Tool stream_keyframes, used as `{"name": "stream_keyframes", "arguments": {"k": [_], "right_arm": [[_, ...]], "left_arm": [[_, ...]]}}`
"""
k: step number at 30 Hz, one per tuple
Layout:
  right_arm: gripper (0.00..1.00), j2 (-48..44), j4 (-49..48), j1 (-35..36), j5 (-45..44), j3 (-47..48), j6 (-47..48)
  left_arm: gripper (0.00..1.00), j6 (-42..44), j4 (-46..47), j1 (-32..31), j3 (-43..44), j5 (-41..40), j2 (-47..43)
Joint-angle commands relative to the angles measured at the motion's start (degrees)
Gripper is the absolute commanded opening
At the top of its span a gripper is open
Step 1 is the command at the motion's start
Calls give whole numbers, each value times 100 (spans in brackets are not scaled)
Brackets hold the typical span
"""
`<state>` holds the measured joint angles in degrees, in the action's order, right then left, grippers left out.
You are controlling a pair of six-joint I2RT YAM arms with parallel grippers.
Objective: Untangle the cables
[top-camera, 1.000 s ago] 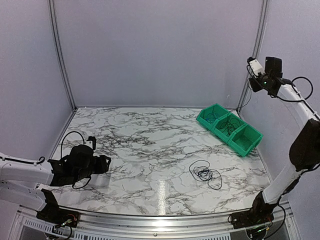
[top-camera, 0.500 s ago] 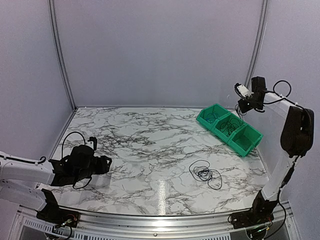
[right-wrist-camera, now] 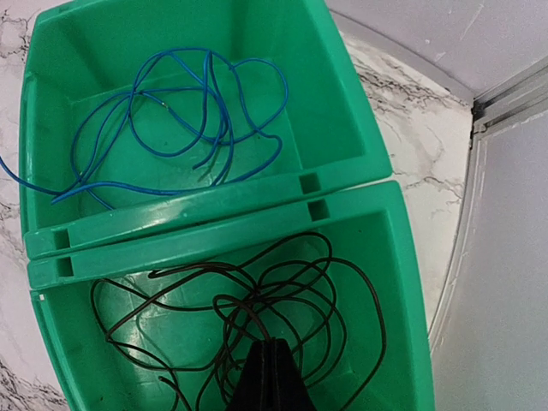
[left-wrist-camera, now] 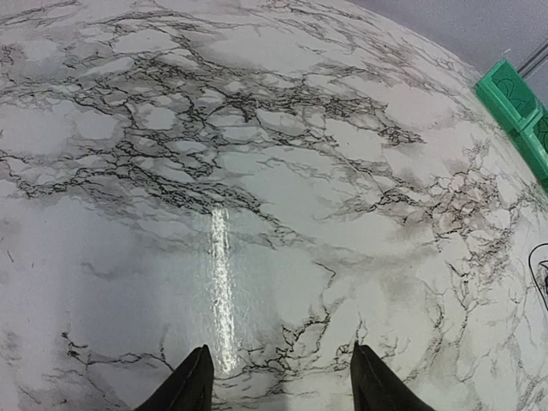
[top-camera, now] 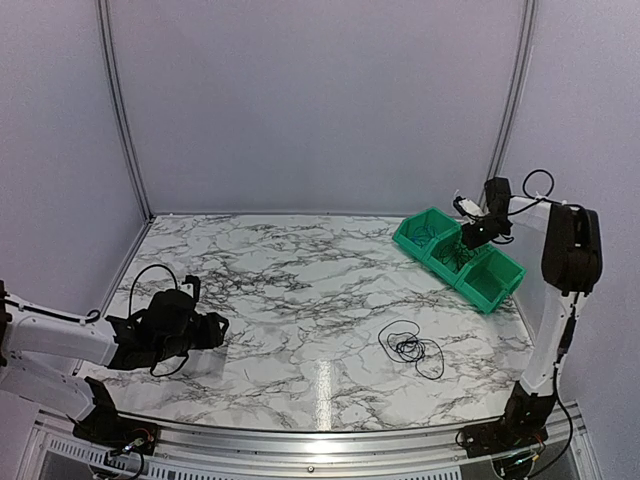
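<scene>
Top cam's overlooking the white marbled desk [top-camera: 300, 262] from its near edge; left wrist's skimming low toward the far-right green plastic bins [left-wrist-camera: 510, 103]; right wrist's peering straight into them.

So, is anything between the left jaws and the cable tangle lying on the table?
Nothing visible does: only bare table lies between the left gripper, jaws open, and the cable tangle.

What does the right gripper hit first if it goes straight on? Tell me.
Likely the black cable coil lying in the green bin that the right gripper points into, then the bin floor; depth is unclear.
</scene>
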<state>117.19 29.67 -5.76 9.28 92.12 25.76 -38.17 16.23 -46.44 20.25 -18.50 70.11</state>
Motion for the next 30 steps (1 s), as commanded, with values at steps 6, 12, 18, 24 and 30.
{"name": "stream_keyframes", "arguments": {"k": [6,12,18,24,30], "right_arm": [[13,-128,199,-31,96,232,-82],[26,-961,53,-31,-135,-295,31],[35,-1729,-81,-31,-275,-828,124],[38,-2347,-50,-19,489,-1361,436],[36,-3402,372,629,2743,-2769,1432]], "left_arm": [[57,2,179,15,217,179,170],[55,248,333,13,451,624,421],[54,528,437,-106,928,1064,898],[53,657,489,-387,1445,1210,1425],[53,919,641,-873,2064,1596,2158]]}}
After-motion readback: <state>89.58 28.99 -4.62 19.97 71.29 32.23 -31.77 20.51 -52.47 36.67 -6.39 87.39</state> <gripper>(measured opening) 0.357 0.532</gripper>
